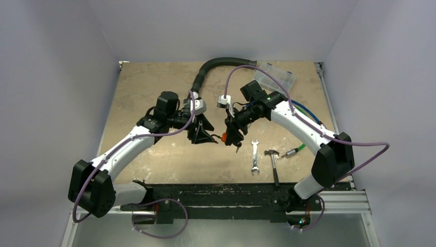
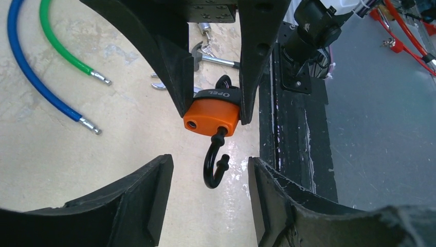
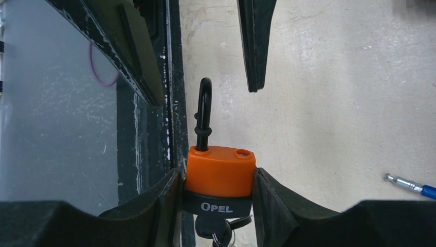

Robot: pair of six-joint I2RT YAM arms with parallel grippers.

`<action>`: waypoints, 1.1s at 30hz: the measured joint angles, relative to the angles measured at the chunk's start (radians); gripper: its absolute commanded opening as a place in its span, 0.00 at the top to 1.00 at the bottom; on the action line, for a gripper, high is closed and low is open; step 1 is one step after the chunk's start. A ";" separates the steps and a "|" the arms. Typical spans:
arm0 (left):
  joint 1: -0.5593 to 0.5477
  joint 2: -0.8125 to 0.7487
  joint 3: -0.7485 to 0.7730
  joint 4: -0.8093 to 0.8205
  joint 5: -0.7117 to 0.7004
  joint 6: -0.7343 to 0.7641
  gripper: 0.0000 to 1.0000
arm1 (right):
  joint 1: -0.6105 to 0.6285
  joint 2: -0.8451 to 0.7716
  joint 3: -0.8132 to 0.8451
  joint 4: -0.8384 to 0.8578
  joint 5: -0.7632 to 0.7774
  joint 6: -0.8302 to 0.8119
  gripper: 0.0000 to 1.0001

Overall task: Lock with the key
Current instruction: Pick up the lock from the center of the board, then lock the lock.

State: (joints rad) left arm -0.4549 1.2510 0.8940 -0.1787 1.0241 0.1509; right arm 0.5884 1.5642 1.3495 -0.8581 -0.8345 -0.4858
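right pincer (image 1: pixel 234 135) clamped on padlock (image 3: pixel 220 164), held off the counter (image 3: pixel 334 103), key (image 3: pixel 216 232) in its base. shackle (image 3: pixel 204 110) open, swung aside. left pincer (image 2: pixel 210 167) apart, straddling shackle, no contact. best to swing shackle over its hole, then press straight in.

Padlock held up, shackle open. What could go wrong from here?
The shackle is turned away from its hole; if the left gripper presses it unturned, it may jam on the padlock. The right gripper clamps only the body's sides, so that push might slide it.
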 measured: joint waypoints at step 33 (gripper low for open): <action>-0.012 0.055 0.168 -0.106 -0.052 -0.216 1.00 | -0.117 -0.043 0.069 0.251 -0.048 0.182 0.10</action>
State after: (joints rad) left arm -0.4671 1.3056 1.0622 -0.2844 0.9722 -0.0647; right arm 0.4709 1.5211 1.4181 -0.6067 -0.8822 -0.3042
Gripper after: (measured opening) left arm 0.069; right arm 0.914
